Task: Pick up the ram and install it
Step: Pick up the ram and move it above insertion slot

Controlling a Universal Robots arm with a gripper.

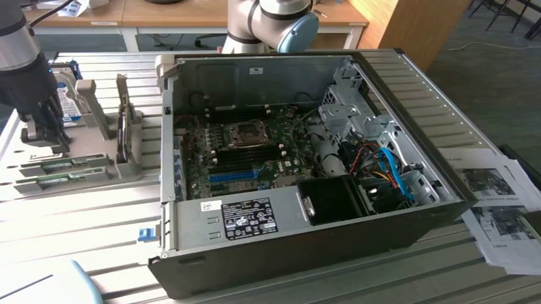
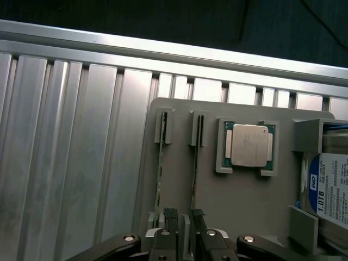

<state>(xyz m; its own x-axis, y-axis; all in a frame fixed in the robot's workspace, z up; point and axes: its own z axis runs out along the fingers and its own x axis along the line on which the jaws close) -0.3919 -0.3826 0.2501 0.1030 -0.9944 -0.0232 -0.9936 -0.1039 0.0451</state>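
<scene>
Closest in, the gripper [image 2: 184, 217] hangs low over one end of the grey holder [image 2: 179, 117], its two dark fingers [image 2: 170, 225] parted by a narrow gap with nothing between them. Just past the fingertips stands the ram [image 2: 194, 174], a thin green stick set on its long edge in a slot of the holder. A second ram stick [image 2: 159, 179] runs parallel just beside it; I cannot tell which of the two the jaws are lined up on, nor whether a finger touches either. I judge the stick light and stiff along its length, yet thin enough to crack if twisted, and its contact edge is presumably best left unpinched. The flat faces near the middle of the upper edge look the safest hold, squeezed across the thickness so it hangs level. Beside the sticks a processor [image 2: 249, 145] sits in its own pocket, and beyond that is a hard drive [image 2: 331, 190] in the same holder. Well apart, toward the exterior view's right, the open computer case [image 1: 279, 253] lies on the slatted table [image 1: 76, 228], with its black memory slots [image 1: 253, 150] near the blue slot [image 1: 232, 176].
</scene>
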